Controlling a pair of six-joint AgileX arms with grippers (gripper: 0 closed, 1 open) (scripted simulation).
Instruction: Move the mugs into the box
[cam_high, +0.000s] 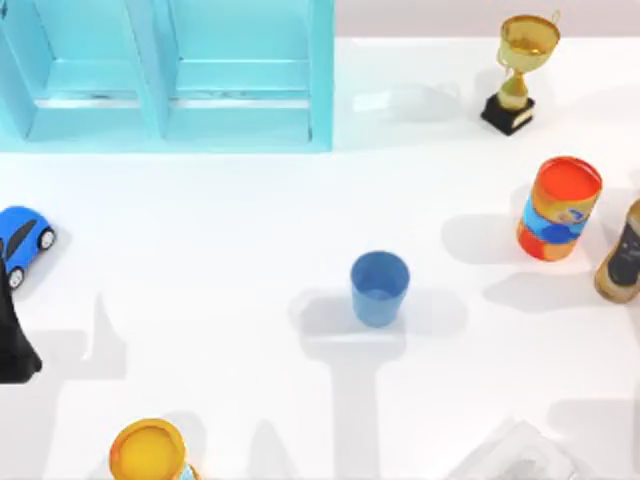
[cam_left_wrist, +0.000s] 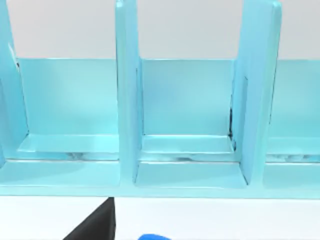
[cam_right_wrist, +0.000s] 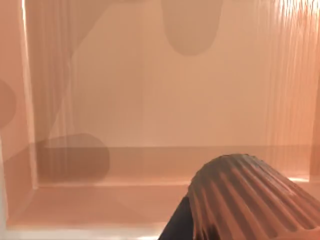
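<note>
We count two mugs, one blue and one brown, two cans, and one each of toy car, rack, trophy, bottle and box.

The left gripper (cam_high: 10, 300) sits at the table's left edge, and we cannot tell how its jaws stand. The blue toy car (cam_high: 22, 242) is just beside it, on its far side. The turquoise rack (cam_high: 320, 75) with its upright dividers faces the gripper, well beyond the car. The yellow-topped can (cam_high: 148, 452) stands on the gripper's near side, off to the right.

The blue mug (cam_high: 380, 288) stands upright near the table's middle. Its mouth points up, its long axis is vertical, and it narrows toward the base. It is well apart from the left gripper, to that gripper's right, and nothing touches it.

Further right stand the gold trophy (cam_high: 522, 75), the orange-and-blue can (cam_high: 558, 208) and a brown bottle (cam_high: 622, 255) at the right edge.

In the right wrist view, the brown mug (cam_right_wrist: 245, 195) lies right against a dark part of the right gripper (cam_right_wrist: 176, 222). Its ribs, and so its long axis, run tilted across the view, and we cannot tell which end is the mouth. Behind it are the floor and walls of the tan box (cam_right_wrist: 150, 100). We cannot tell whether those jaws are pinching the mug.
</note>
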